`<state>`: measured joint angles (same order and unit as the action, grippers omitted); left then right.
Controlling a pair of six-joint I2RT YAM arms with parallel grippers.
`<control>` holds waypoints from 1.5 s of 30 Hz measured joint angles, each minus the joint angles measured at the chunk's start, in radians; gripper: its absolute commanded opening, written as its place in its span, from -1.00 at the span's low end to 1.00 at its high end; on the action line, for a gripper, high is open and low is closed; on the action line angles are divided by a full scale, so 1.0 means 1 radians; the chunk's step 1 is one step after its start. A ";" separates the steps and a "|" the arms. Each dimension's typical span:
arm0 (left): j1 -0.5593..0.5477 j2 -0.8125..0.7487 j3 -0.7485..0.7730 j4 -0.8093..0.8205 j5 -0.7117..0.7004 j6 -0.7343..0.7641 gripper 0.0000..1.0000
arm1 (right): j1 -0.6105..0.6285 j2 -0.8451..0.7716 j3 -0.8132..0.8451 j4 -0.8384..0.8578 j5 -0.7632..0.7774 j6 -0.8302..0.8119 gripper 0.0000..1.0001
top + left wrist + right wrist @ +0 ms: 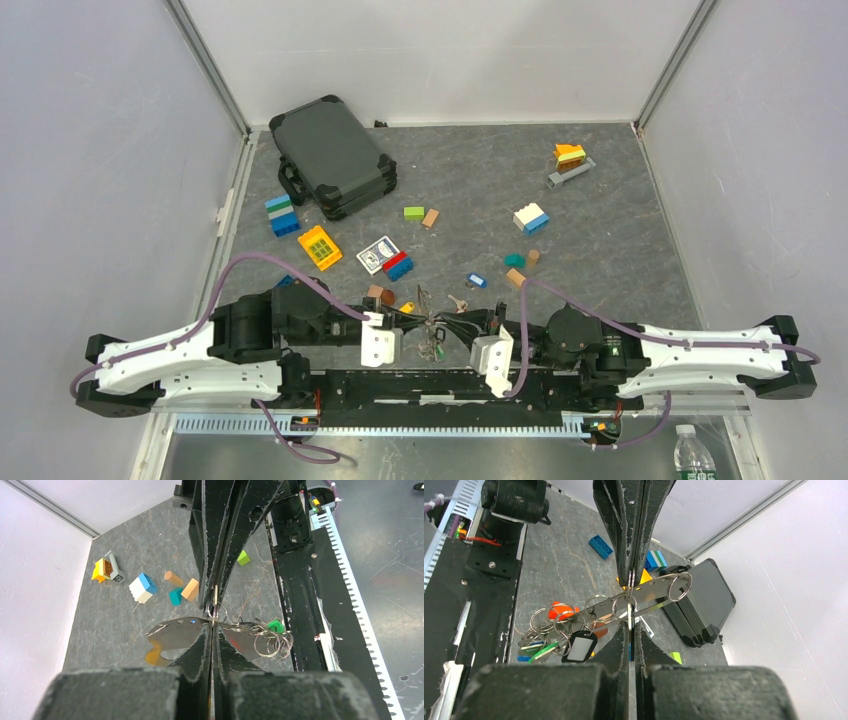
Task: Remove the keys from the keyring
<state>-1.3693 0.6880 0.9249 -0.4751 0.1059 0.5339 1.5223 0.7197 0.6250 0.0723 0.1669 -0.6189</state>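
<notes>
- my fingers: black, scuffed pale
- keyring: shiny silver
- keys: green and blue heads
- tag: black, white window
- case: dark grey
- table: grey, marbled

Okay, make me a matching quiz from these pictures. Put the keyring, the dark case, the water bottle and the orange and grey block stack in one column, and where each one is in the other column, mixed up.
Things
1. keyring
2. dark case
3. water bottle
4. orange and grey block stack

Places
A. off the table, at the bottom right corner of the overhead view
B. far right part of the table
C. clamped between the left end effector and the right end effector
D. far left part of the table

Pairs: 1-C, 2-D, 3-A, 4-B
</notes>
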 measured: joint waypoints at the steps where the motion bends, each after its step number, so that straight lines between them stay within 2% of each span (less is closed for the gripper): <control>1: 0.000 0.002 0.000 -0.001 0.000 0.000 -0.95 | 0.000 0.001 0.007 -0.014 0.000 -0.005 -1.00; 24: 0.000 0.045 0.000 -0.023 -0.035 0.010 -0.95 | 0.000 0.060 0.112 -0.142 0.003 -0.045 -1.00; 45: 0.000 0.142 0.002 -0.079 -0.182 0.011 -0.95 | 0.000 0.153 0.120 -0.152 0.120 -0.018 -1.00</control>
<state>-1.3693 0.8295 0.9272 -0.5541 -0.0757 0.5446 1.5223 0.8722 0.7448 -0.0795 0.2871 -0.6369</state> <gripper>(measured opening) 0.032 0.022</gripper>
